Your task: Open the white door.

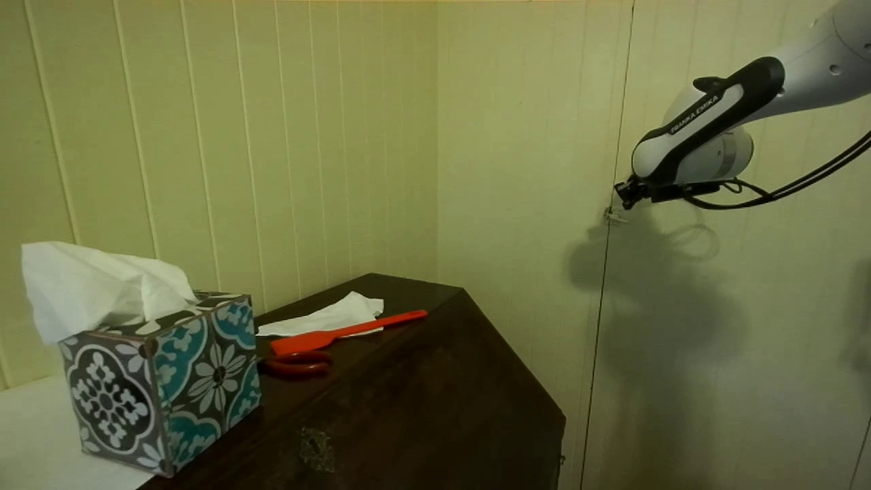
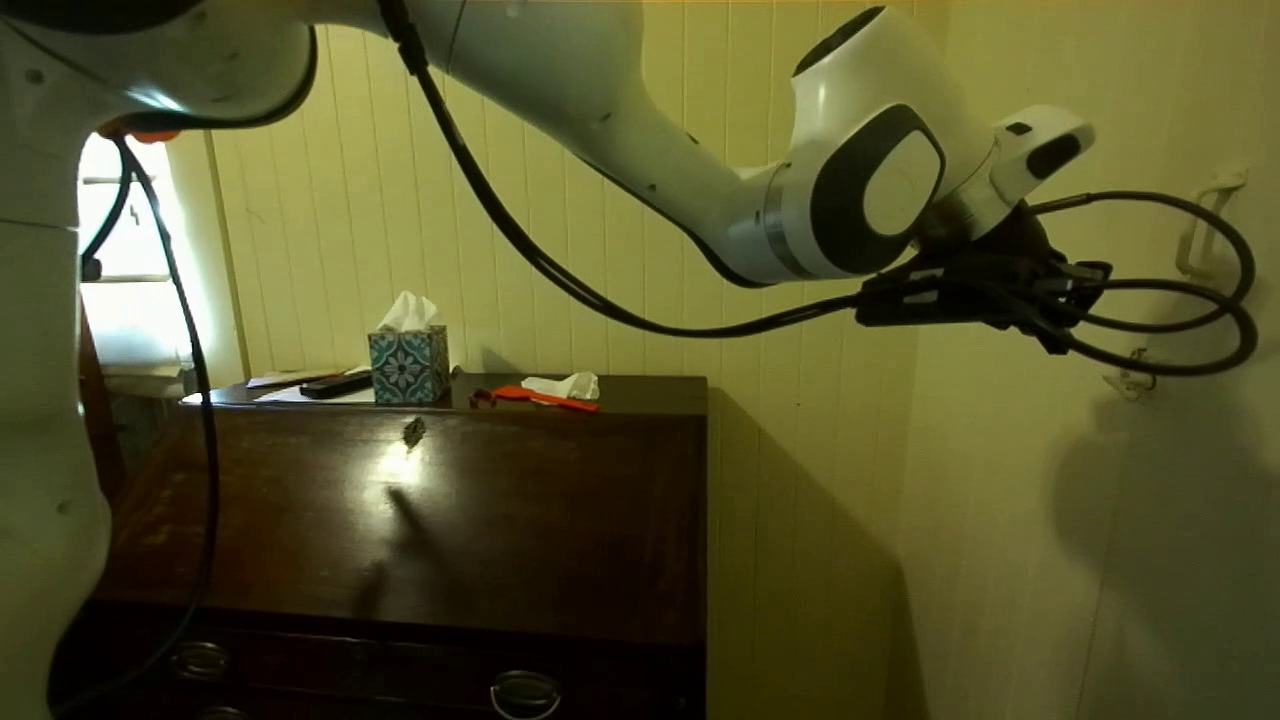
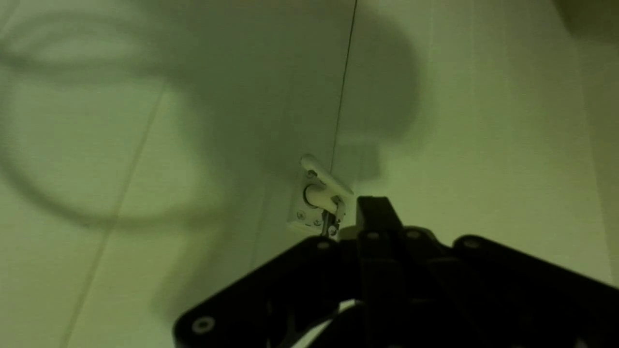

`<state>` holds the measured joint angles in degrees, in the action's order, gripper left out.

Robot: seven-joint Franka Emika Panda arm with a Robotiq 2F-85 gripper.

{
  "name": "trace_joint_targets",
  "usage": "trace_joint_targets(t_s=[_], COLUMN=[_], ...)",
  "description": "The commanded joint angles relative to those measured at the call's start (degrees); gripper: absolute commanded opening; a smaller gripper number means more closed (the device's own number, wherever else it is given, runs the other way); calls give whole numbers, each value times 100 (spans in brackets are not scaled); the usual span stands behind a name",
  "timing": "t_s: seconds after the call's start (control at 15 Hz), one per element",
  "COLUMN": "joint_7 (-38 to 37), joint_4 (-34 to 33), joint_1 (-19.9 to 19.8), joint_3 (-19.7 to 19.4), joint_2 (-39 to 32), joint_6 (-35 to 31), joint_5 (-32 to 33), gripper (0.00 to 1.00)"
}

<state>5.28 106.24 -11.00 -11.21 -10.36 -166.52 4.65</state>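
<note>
The white door, behind my arm in an exterior view.
In an exterior view, cables looped before its handle could snag. Wrist view: my closed gripper holds nothing visible; a skewed push could jam the latch.

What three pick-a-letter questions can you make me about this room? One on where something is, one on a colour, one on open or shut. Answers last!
1. Where is the tissue box compared with the dark desk?
A) under it
B) on top of it
C) inside it

2. What colour is the spatula?
A) red-orange
B) blue
C) green

3. How does the white door look?
A) wide open
B) half open
C) shut

Answers:
1. B: both exterior views show it standing up there.
2. A: its blade and handle are both that bright colour.
3. C: only a thin dark seam shows along its edge.
</note>
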Motion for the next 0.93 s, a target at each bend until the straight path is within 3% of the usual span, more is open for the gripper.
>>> trace_joint_targets(t_s=[0.0,0.27,0.6,0.87], joint_7=[-32,11,-43,-98], joint_4=[-182,-260,-425,-618], joint_1=[-69,-130,-196,-252], joint_3=[11,26,-17,-74], joint_2=[-198,-391,-800,-1094], joint_6=[-88,-433,-1334,-1468], joint_5=[-80,-126,-79,-101], gripper=[0,0,0,0])
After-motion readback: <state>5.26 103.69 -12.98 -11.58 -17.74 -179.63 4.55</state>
